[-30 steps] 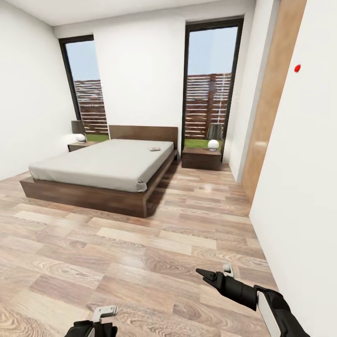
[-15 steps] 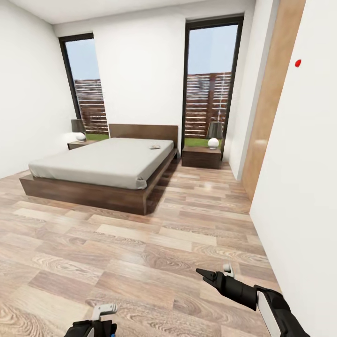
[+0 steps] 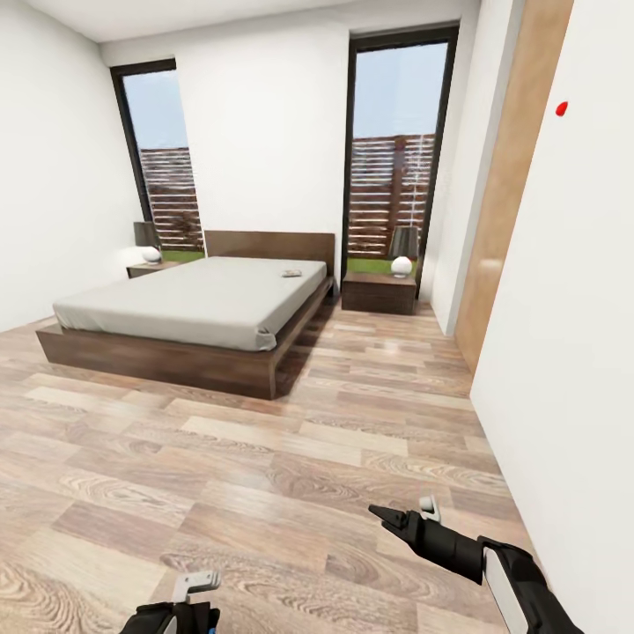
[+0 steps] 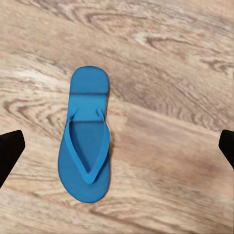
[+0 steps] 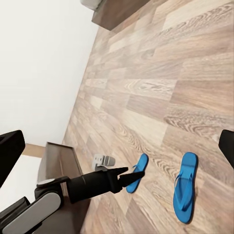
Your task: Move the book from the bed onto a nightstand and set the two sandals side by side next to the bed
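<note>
Facing the bed (image 3: pixel 189 304) across the wood floor (image 3: pixel 264 467), the head view shows a small book (image 3: pixel 291 274) lying on the mattress near the headboard, with a nightstand (image 3: pixel 379 292) beside it. Both sandals (image 5: pixel 185 187) lie on the floor, one under the left gripper (image 4: pixel 117 146), jaws wide apart and empty; the right gripper (image 3: pixel 407 514) is spread open, holding nothing

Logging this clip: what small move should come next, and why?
Probably lower the left end effector straight onto the sandal: it lies flat on the wood floor below the open fingers, slightly off centre, with the bed far across the room.
</note>
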Tool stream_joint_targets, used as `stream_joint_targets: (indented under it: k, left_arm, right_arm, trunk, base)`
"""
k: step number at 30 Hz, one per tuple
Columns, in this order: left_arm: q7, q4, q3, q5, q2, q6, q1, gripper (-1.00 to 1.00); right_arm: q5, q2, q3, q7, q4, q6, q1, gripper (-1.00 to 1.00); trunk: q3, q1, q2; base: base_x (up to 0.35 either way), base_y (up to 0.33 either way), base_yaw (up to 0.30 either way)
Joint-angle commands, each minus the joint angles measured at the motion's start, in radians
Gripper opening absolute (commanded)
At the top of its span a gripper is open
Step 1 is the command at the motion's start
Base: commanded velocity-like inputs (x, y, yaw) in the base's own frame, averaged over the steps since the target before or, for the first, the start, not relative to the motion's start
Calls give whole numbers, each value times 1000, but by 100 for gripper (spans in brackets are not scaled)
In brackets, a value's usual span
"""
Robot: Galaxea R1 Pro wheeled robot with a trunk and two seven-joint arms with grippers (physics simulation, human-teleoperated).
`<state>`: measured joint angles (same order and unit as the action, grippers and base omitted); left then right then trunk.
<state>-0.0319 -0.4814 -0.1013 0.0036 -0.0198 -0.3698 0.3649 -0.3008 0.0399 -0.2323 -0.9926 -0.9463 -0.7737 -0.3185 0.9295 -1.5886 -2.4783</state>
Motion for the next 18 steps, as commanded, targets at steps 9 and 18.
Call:
stream_joint_targets:
  k: [9, 18]
  left_arm:
    - [-3, -2, -5, 0, 0, -6, 0, 100]
    - [-3, -2, -5, 1, 0, -6, 0, 100]
  right_arm:
    - [-3, 0, -1, -1, 0, -6, -1, 100]
    - [-3, 0, -1, -1, 0, -6, -1, 100]
  trunk:
    - [34, -14, -23]
    - [68, -18, -25]
  base:
    - [0, 0, 0]
    - [0, 0, 0]
